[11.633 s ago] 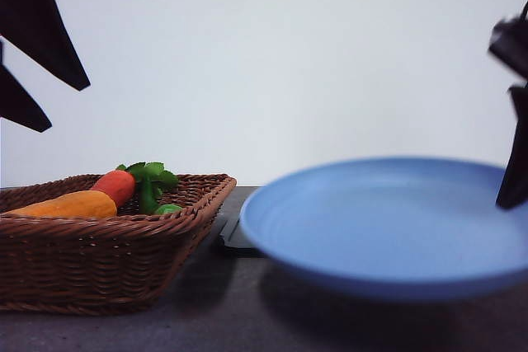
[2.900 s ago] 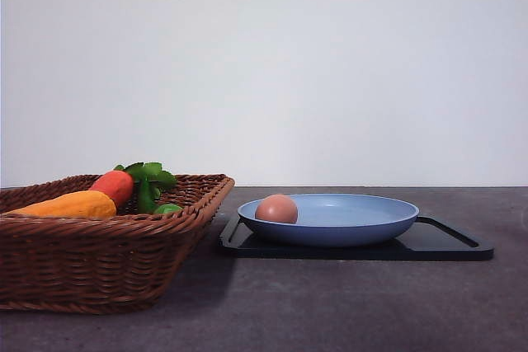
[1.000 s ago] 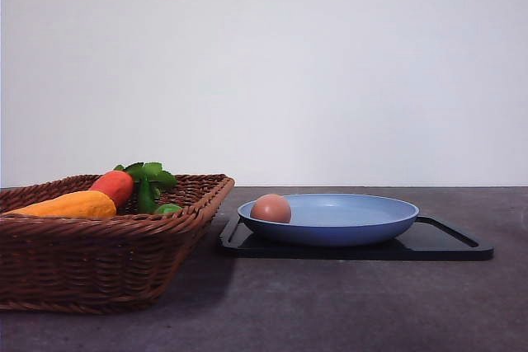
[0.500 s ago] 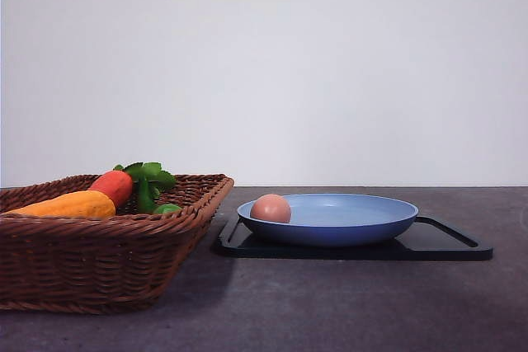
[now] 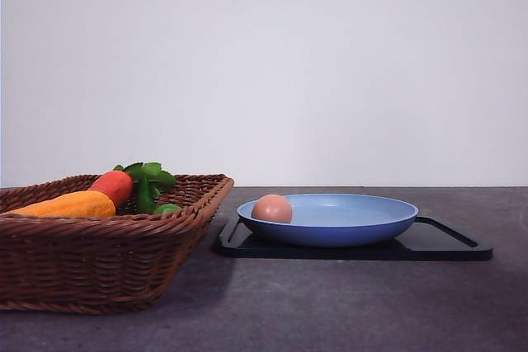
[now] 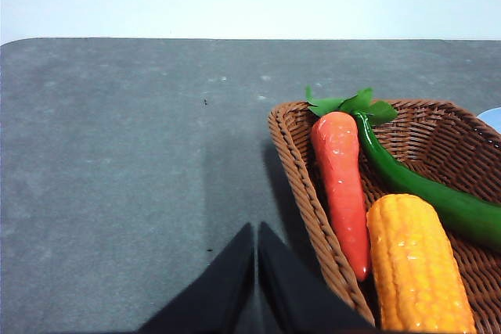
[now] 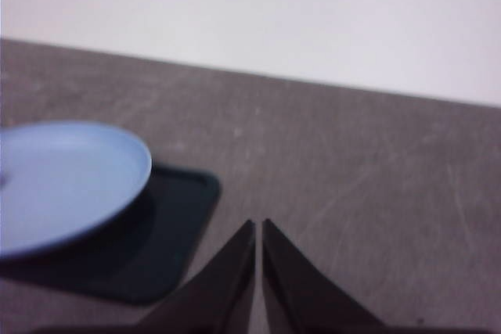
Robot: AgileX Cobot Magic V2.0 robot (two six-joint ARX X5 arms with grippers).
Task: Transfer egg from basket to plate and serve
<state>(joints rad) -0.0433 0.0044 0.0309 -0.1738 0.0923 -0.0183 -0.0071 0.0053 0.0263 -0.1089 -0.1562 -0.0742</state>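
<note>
my left end effector point(image 6: 256, 271): fingers pressed together, holding nothing, over bare tabletop point(image 6: 117, 154) just beside basket
my right end effector point(image 7: 258, 267): fingers together, empty, over tabletop near tray
basket point(image 5: 99, 257): front left, holds carrot point(image 5: 115, 185), corn point(image 6: 419, 260)
egg point(image 5: 271, 208): lying in plate, left side
plate point(image 5: 355, 224): on black tray point(image 5: 445, 241)
</note>
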